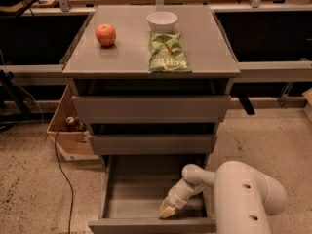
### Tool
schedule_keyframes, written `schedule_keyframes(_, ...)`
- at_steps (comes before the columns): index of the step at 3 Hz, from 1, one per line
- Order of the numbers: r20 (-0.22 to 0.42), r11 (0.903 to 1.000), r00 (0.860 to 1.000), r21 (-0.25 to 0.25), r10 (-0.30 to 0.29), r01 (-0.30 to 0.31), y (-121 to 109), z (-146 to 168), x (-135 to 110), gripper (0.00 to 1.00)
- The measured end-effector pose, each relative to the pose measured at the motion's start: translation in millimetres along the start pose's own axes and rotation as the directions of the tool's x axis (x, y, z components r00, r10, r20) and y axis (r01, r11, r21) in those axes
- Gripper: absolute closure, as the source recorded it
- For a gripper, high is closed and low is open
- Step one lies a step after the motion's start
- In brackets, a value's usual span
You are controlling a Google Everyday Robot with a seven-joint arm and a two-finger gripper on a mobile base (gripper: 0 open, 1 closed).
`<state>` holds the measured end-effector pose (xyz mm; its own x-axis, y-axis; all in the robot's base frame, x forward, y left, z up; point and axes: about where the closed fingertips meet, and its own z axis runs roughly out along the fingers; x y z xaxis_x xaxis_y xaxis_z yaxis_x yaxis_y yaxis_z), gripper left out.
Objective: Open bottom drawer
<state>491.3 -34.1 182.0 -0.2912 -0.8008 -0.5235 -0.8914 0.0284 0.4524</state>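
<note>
The bottom drawer (122, 199) of the grey cabinet stands pulled well out toward me, its shallow grey box showing and its flat front (146, 225) at the lower edge of the view. My gripper (166, 211) reaches down from my white arm (243, 194) into the drawer box, its tan tips just behind the inside of the drawer front, right of middle. The two drawers above, middle (152, 143) and top (151, 108), are pushed in.
On the cabinet top lie a red apple (106, 34), a white bowl (162, 20) and a green chip bag (167, 52). A cardboard box (68, 130) with a can stands on the floor to the left, and a black cable (61, 169) runs beside it.
</note>
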Motion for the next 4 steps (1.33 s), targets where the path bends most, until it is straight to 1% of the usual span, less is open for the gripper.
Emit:
schedule_keyframes(1,0.022,0.9875,1.0,0.157,0.004,-0.007,1,-32,3,1.0)
schedule_keyframes(2,0.029,0.9492,0.999,0.313,0.021,-0.029,11,-70,16,1.0)
schedule_keyframes(3,0.02,0.8824,0.998,0.467,0.055,-0.058,24,-122,34,1.0)
schedule_keyframes(4,0.036,0.7957,0.996,0.599,0.083,-0.088,46,-172,40,1.0)
